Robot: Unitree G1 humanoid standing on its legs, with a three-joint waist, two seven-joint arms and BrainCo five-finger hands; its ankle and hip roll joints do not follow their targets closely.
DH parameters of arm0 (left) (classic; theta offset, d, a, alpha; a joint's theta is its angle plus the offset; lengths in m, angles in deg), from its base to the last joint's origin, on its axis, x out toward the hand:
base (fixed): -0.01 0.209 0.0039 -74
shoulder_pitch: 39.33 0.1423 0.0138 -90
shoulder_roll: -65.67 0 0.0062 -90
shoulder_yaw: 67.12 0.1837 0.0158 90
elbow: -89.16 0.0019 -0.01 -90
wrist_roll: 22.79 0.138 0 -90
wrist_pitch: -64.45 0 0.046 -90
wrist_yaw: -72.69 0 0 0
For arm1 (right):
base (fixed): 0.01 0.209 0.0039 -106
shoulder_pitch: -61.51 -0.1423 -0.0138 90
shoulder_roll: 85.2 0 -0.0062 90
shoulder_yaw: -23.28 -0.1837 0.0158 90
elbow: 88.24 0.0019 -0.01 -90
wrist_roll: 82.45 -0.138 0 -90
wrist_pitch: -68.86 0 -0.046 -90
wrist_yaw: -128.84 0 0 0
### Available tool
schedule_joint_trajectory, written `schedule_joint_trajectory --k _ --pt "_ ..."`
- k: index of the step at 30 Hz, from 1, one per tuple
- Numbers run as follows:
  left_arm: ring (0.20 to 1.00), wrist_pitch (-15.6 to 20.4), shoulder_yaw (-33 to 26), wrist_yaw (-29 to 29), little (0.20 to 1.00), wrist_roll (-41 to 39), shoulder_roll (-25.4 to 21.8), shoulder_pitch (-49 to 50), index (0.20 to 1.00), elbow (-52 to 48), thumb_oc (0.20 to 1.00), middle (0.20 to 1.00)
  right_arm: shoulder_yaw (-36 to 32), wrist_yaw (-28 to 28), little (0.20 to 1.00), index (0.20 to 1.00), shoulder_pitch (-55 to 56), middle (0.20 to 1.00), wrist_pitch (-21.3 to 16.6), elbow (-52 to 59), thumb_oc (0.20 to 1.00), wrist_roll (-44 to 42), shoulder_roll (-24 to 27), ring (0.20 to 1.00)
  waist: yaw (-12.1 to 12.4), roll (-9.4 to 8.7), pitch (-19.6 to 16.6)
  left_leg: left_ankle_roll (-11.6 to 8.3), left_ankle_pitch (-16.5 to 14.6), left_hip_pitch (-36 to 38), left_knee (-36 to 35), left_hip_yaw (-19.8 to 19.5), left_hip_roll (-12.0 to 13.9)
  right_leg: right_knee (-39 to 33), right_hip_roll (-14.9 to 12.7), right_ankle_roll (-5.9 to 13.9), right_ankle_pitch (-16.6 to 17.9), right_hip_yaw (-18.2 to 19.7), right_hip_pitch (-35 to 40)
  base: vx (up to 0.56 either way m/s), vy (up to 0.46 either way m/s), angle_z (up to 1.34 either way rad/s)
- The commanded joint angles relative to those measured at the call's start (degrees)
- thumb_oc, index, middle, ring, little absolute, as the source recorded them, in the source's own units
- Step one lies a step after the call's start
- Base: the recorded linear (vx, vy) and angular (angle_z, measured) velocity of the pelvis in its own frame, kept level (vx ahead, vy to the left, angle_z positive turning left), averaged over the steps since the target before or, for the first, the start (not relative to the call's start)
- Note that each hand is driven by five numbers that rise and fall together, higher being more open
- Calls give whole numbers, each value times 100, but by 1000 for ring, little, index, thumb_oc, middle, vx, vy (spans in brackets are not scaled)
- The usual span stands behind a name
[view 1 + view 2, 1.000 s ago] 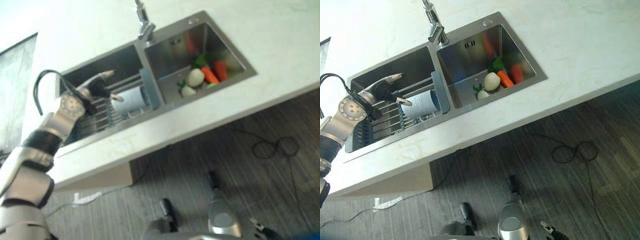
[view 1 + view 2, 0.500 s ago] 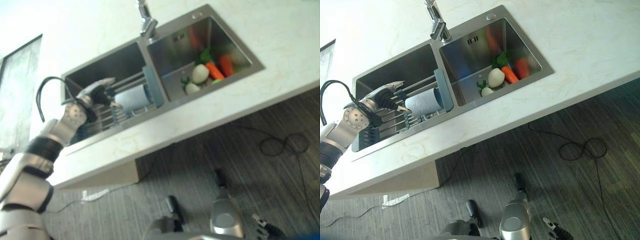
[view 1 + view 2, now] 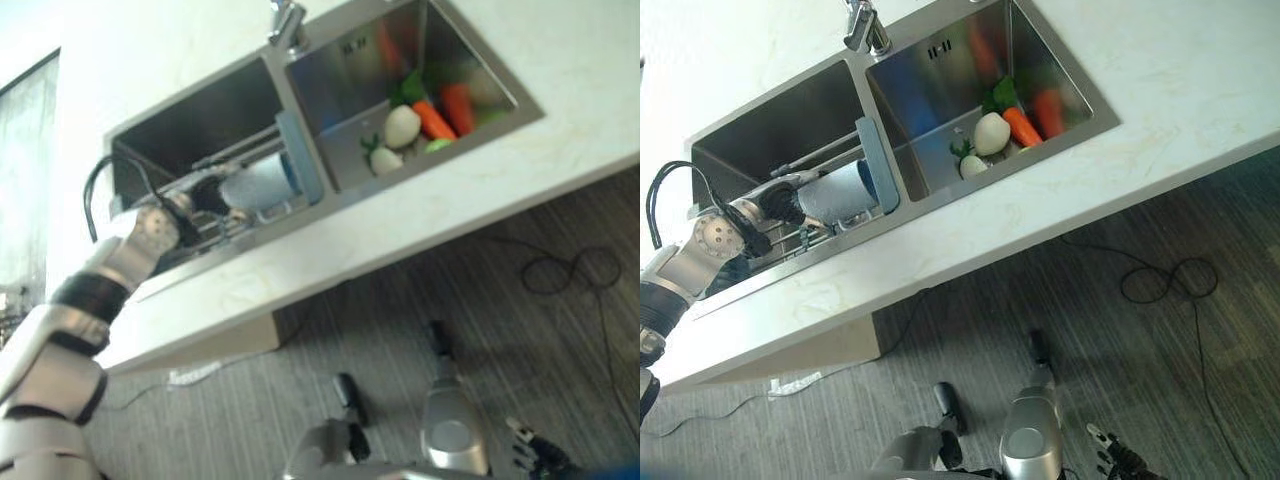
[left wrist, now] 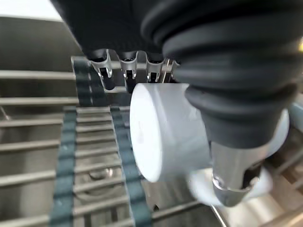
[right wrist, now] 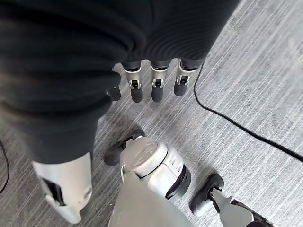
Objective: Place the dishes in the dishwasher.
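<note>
From my head cam I'm looking down at a double sink [image 3: 760, 130] set in a pale counter [image 3: 1200, 90]. The left basin has a wire rack [image 4: 33, 142] across it, and a white cup [image 3: 840, 192] is lying on its side on that rack, right up against a grey-blue divider [image 3: 877, 163] standing at about 2 o'clock from it. My left hand [image 3: 780, 200] is at the cup from the 9 o'clock side. On the wrist cam the fingertips hang just past the top edge of the cup [image 4: 165, 132] and the thumb [image 4: 234, 175] sits across the near side, but the hand's still open, not wrapped around the cup.

The right basin, over at 2 o'clock from the cup, has carrots [image 3: 1022, 127] and a couple of white round veggies [image 3: 990, 133] piled with some green leaves [image 3: 1000, 95]. The tap [image 3: 865, 25] sits between the basins at 12 o'clock.

My right hand [image 5: 151, 80] is hanging down over the grey striped floor [image 5: 265, 80], fingers straight and relaxed, holding nothing
</note>
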Motion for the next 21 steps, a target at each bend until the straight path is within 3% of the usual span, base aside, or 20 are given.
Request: schedule_joint_trajectory --k 1,6,11,21 --pt "1000 -23 -111 -118 1000 -250 -408 -510 1000 193 1000 1000 134 5 1000 1000 -75 1000 -27 -25 1000 -183 -27 1000 -160 -191 -130 82 -184 -101 45 -343 6 100 -179 240 -407 90 77 -52 -17 -13" --pt "1000 -51 -66 -279 1000 -278 -432 -567 1000 333 1000 1000 132 54 1000 1000 -80 1000 -48 -13 1000 -266 11 1000 -198 -221 -57 69 -173 -130 45 -273 37 93 -172 251 -366 95 -11 -54 -21 -4" --pt "1000 47 -1 -183 1000 -145 -368 -729 1000 603 1000 1000 184 40 1000 1000 -105 1000 -39 48 1000 -310 11 1000 -260 -270 57 66 -170 -174 45 -193 52 82 -165 249 -322 139 -119 -52 -18 -4" --pt "1000 -98 108 -9 1000 -187 -269 -1057 1000 806 1000 1000 294 -12 1000 1000 -183 1000 -6 215 1000 -388 10 1000 -334 -265 232 71 -184 -253 45 -144 12 80 -163 254 -275 229 -276 -23 -13 -5"
